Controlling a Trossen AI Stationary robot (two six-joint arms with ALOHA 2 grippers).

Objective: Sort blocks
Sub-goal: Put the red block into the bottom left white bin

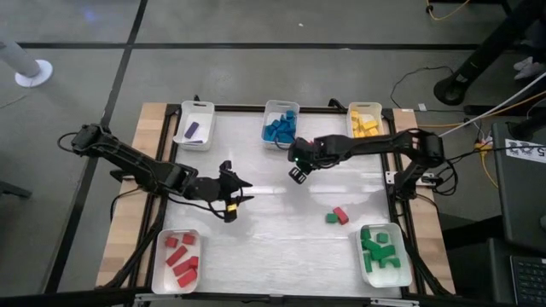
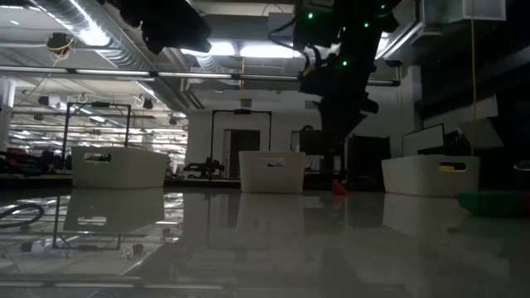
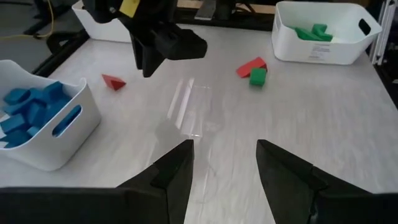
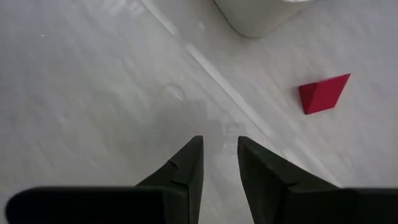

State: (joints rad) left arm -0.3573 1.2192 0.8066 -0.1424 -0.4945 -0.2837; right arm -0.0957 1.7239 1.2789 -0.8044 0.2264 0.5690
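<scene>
High view: taking the blue-block tray (image 1: 281, 122) as landmark, the right gripper (image 1: 298, 174) hangs just in front of it, fingers slightly apart and empty, above a small red wedge block (image 4: 323, 93). Left of that, the left gripper (image 1: 240, 197) hovers with fingers apart, holding nothing. Farther off, toward the green tray (image 1: 383, 254), a red block (image 1: 341, 214) touches a green block (image 1: 331, 218) on the surface (image 1: 273, 247).

Probably a lab: exposed ceiling ducts (image 2: 91, 37), floor cables (image 1: 426, 77).
</scene>
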